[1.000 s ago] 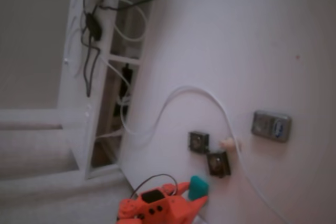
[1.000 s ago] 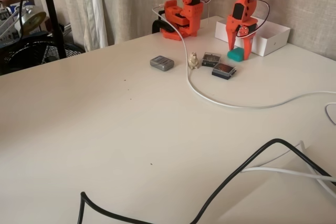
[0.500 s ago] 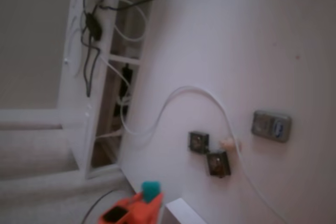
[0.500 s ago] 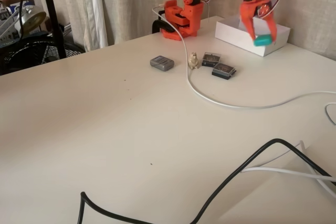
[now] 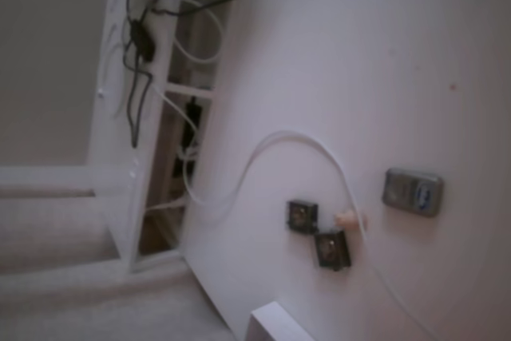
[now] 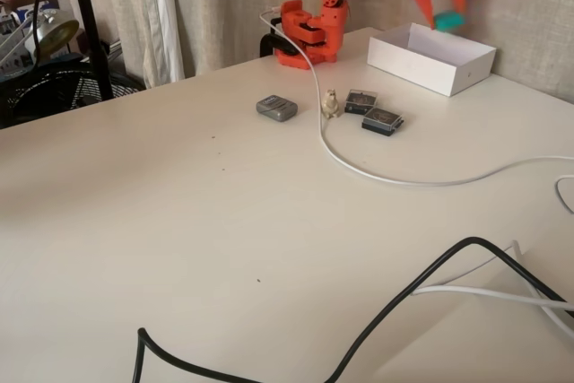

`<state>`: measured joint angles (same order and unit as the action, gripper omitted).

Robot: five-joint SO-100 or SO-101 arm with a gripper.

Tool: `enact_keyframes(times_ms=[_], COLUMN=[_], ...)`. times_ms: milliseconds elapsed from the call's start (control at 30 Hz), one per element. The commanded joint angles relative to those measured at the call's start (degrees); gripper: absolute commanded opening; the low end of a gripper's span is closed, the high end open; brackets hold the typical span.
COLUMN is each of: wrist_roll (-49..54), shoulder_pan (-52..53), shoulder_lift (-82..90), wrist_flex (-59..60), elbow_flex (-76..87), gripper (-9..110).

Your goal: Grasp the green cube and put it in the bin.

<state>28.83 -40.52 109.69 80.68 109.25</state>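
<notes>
Fixed view: orange two-finger gripper (image 6: 446, 12) clamps small teal-green cube (image 6: 448, 20) above open white cardboard bin (image 6: 431, 57), positioned for release.

Cream desk (image 6: 179, 221), carrying white bin (image 6: 432, 57) at far edge, two dark square pieces (image 6: 373, 110), grey case (image 6: 276, 108), small figurine (image 6: 331, 103), white cable (image 6: 395, 177), black cable (image 6: 395, 302), orange arm base (image 6: 307, 35).

We see the green cube (image 6: 447, 19), small, teal, matte, raised in the air above the bin (image 6: 466, 65), clamped between the orange gripper (image 6: 439, 12) fingers. The bin is a shallow white rectangular box, open on top, resting flat on the table; one corner (image 5: 271, 317) shows in the other fixed view.
</notes>
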Motion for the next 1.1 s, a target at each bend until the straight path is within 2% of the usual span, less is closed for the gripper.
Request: enact_keyframes(times_ms=[0,233,400,533,767,933,1067], wrist_roll=[2.1,2.3,2.1,2.1,2.5,0.6,-1.6], shoulder_pan=[-1.2,-3.1,-2.5,-2.4,-3.6,-1.1,5.9], shoulder_lift=[2.9,2.7,2.9,4.2,4.8,9.7,17.5], wrist_flex=[-3.5,-12.6,-15.6,-20.5,-21.4,-31.8,-41.9], elbow_flex=[4.0,10.8,14.9,19.6,23.5,27.6,29.4], gripper=[-8,-8,16,24,24,20,15])
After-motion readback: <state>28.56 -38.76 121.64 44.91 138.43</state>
